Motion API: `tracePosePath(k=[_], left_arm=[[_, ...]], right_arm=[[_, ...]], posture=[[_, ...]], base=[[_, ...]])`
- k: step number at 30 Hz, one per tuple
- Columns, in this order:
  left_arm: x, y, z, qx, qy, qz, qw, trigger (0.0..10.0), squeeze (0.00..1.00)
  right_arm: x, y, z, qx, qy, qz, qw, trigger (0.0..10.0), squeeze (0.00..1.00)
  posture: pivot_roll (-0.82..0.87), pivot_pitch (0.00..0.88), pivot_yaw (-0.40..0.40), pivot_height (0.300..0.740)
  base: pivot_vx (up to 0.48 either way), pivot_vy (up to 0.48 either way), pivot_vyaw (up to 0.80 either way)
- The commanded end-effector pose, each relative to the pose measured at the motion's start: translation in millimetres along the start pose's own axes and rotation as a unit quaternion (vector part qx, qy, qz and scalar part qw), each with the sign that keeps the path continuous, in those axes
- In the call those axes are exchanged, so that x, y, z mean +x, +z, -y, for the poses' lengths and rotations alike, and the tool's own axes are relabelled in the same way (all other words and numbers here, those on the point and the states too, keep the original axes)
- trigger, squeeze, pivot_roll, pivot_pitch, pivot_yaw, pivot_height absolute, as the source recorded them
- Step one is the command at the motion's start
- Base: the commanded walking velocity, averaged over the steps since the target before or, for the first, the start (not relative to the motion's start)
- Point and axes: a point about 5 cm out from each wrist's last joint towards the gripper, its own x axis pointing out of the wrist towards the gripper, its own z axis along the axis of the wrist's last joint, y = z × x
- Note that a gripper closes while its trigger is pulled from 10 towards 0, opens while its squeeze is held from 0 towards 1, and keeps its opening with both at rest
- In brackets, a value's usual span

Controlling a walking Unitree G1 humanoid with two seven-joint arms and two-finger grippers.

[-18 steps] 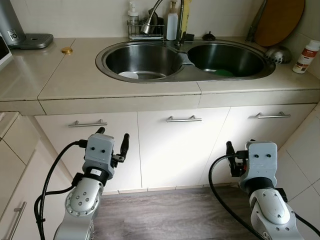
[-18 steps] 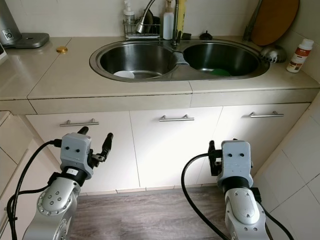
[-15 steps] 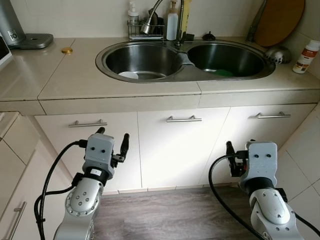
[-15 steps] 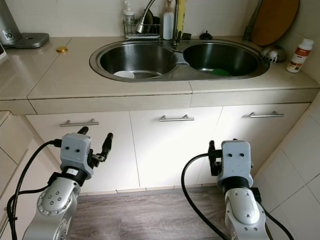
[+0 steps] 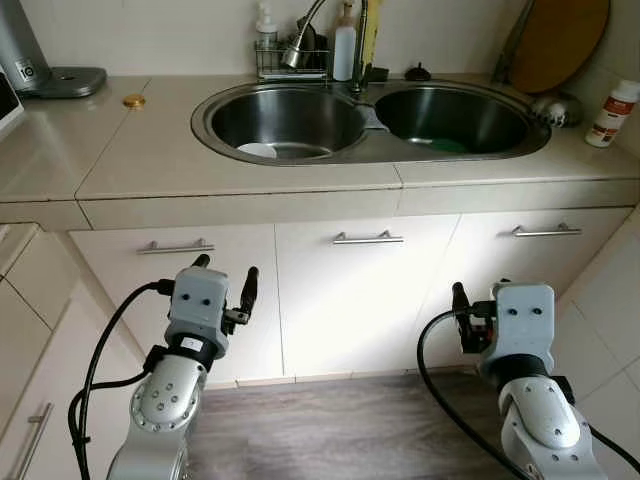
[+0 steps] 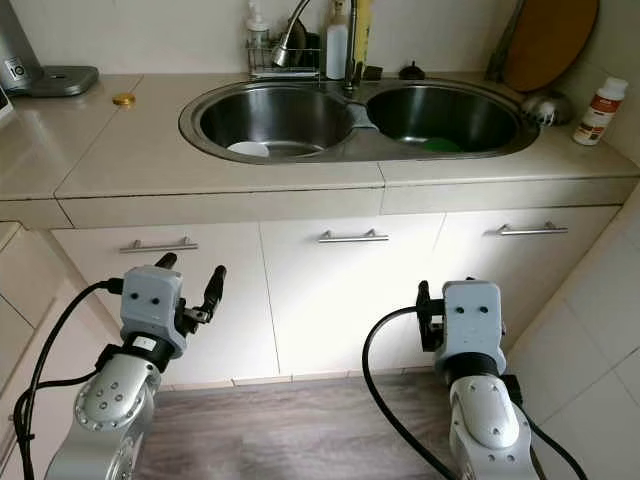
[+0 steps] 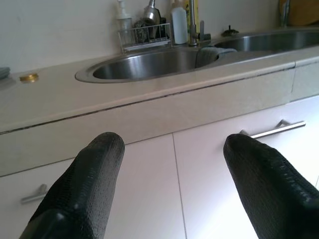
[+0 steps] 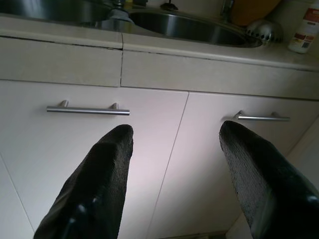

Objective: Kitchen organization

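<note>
Both arms are held low in front of the white cabinet doors, below the beige counter [image 5: 150, 150]. My left gripper [image 5: 226, 268] is open and empty, facing the left cabinet door under its bar handle [image 5: 175, 246]. My right gripper [image 8: 177, 129] is open too, pointing at the seam between the middle and right doors. The double steel sink [image 5: 372, 120] is set in the counter above. A white dish [image 5: 258, 150] lies in its left basin and something green [image 5: 446, 145] in its right basin.
Behind the sink stand a faucet [image 5: 302, 38], a wire caddy [image 5: 290, 62] and soap bottles [image 5: 345, 45]. A wooden board [image 5: 558, 40], a metal strainer [image 5: 556, 106] and a white-capped bottle [image 5: 611, 112] are at the right. A gold lid [image 5: 133, 100] and a grey appliance [image 5: 40, 60] sit at the left.
</note>
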Motion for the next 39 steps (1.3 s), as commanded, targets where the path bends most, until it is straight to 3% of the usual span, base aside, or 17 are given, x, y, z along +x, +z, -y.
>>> tracePosePath(k=[1, 14, 29, 39], left_arm=[[0.7, 0.2, -1.4, -0.005, 0.001, -0.003, 1.000, 10.0, 0.00], [1.5, 2.4, -2.0, -0.009, 0.001, 0.004, 1.000, 10.0, 0.00], [2.2, 3.2, -0.7, 0.011, -0.007, 0.011, 1.000, 10.0, 0.00], [2.3, 2.3, 0.8, 0.008, -0.009, 0.009, 1.000, 10.0, 0.00]], right_arm=[[1.5, 1.1, 1.5, 0.009, -0.003, 0.000, 1.000, 10.0, 0.00], [3.6, 2.9, 3.7, 0.007, -0.007, 0.004, 1.000, 10.0, 0.00], [3.3, 10.8, -0.5, -0.091, 0.015, 0.036, 0.995, 10.0, 0.00], [4.3, 7.9, 0.7, -0.067, 0.007, 0.025, 0.997, 10.0, 0.00]], posture=[[0.06, 0.000, -0.031, 0.740], [0.06, 0.000, -0.031, 0.740], [0.05, 0.000, -0.026, 0.740], [0.05, 0.000, -0.028, 0.740]], base=[[0.000, 0.000, 0.00], [0.000, 0.000, 0.00], [0.000, 0.000, 0.00], [0.000, 0.000, 0.00]])
